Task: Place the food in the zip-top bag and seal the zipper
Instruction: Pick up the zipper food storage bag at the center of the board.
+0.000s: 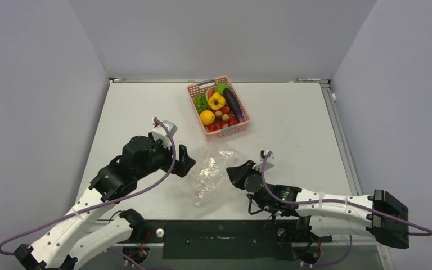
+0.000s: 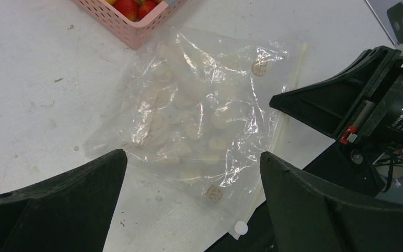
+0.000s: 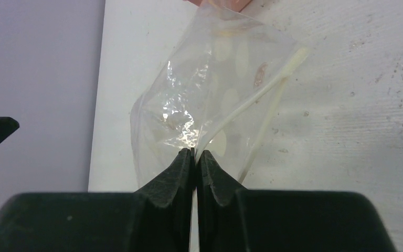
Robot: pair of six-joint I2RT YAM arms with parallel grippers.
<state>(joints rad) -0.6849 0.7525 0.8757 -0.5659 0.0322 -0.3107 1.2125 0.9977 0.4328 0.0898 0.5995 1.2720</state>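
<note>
Food (image 1: 218, 108) sits in the pink basket (image 1: 232, 130) at the top middle of the top view. The zip-top bag (image 1: 209, 175) lies on the table (image 1: 292, 124) just below it, between both arms. The right gripper (image 3: 194, 153) pinches the zipper (image 3: 252, 98) tight. The left gripper (image 2: 191, 153) is spread wide over the bag.

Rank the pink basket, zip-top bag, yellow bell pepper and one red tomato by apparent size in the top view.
1. pink basket and zip-top bag: about alike, too close to rank.
2. yellow bell pepper.
3. red tomato, smallest.
</note>
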